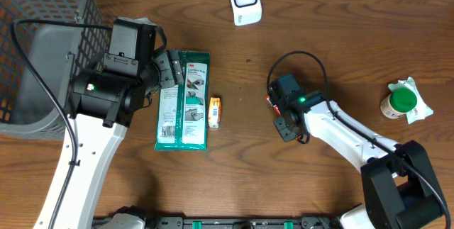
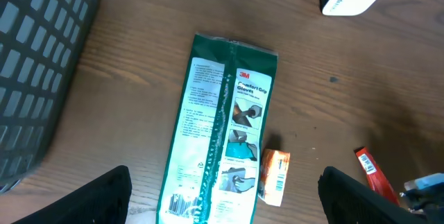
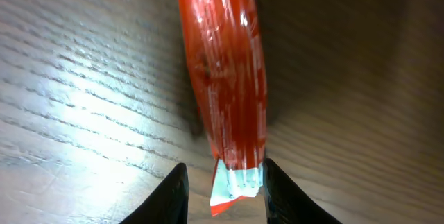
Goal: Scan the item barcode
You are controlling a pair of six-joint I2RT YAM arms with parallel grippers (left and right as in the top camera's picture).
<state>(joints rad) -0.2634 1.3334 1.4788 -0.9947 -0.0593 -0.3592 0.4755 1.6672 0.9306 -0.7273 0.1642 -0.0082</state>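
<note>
Red packet point(image 3: 225, 78) lies between the right gripper point(image 3: 223, 193) fingers point(image 3: 173, 196).

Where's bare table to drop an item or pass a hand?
Free: the far-right stretch between the barcode scanner, the right arm and the green-capped bottle; also the near strip between both arms, past the gloves pack. Crowded: left side, with wire basket, left arm, gloves pack and small orange box close together.

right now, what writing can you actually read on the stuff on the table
"3M": top of the green glove package.
"Comfort Grip Gloves": same package, under the brand.
Fine print on the package, the small orange box and the red packet: too small or blurred to read.
</note>
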